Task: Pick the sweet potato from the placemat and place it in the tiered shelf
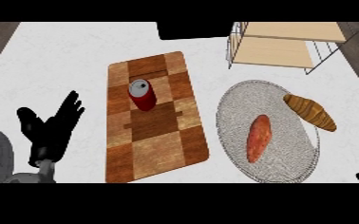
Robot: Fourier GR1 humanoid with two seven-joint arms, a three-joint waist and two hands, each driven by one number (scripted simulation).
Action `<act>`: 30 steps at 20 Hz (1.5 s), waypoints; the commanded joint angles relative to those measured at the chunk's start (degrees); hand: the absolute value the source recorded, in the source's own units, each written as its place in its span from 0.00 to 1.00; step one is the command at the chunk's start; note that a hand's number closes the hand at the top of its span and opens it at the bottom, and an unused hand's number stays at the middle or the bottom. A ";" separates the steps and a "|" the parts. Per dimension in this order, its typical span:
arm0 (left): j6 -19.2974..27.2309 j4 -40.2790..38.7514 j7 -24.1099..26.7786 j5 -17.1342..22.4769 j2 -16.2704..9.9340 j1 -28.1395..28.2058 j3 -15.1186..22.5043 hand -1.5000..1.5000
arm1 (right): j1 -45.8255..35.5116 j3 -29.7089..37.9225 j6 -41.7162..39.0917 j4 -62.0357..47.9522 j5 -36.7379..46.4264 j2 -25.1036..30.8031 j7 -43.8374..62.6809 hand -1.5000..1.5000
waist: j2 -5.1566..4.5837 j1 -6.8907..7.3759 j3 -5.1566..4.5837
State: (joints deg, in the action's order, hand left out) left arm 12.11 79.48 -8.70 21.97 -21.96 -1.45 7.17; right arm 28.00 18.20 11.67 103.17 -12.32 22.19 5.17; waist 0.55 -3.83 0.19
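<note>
A: Reporting from the hand outward. The left hand (52, 128) is resting at the view's left edge, fingers spread and straight, holding nothing. The right hand is not showing.

B: And the sweet potato (258, 138)?

A: It is lying on the round, grey woven placemat (231, 105), beside a brown croissant (310, 111). It is looking firm, smooth-skinned and tapered; I am judging the thicker middle the best hold.

B: Surroundings?

A: The wire-framed tiered shelf (280, 45) with wooden boards is standing beyond the placemat. A red can (142, 94) is standing on a chequered wooden board (157, 142).
</note>
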 commanded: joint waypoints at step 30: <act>-4.00 -2.90 -3.53 -3.47 2.95 -0.69 2.17 0.50 | -17.88 -20.73 1.77 25.07 13.19 19.96 71.89 0.00 | -0.83 5.63 -0.31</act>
State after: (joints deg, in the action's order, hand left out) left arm 8.00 77.11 -11.18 19.62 -19.76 -5.80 7.56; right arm 14.28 1.86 13.06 128.91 -1.05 41.56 64.91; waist -0.12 1.87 0.16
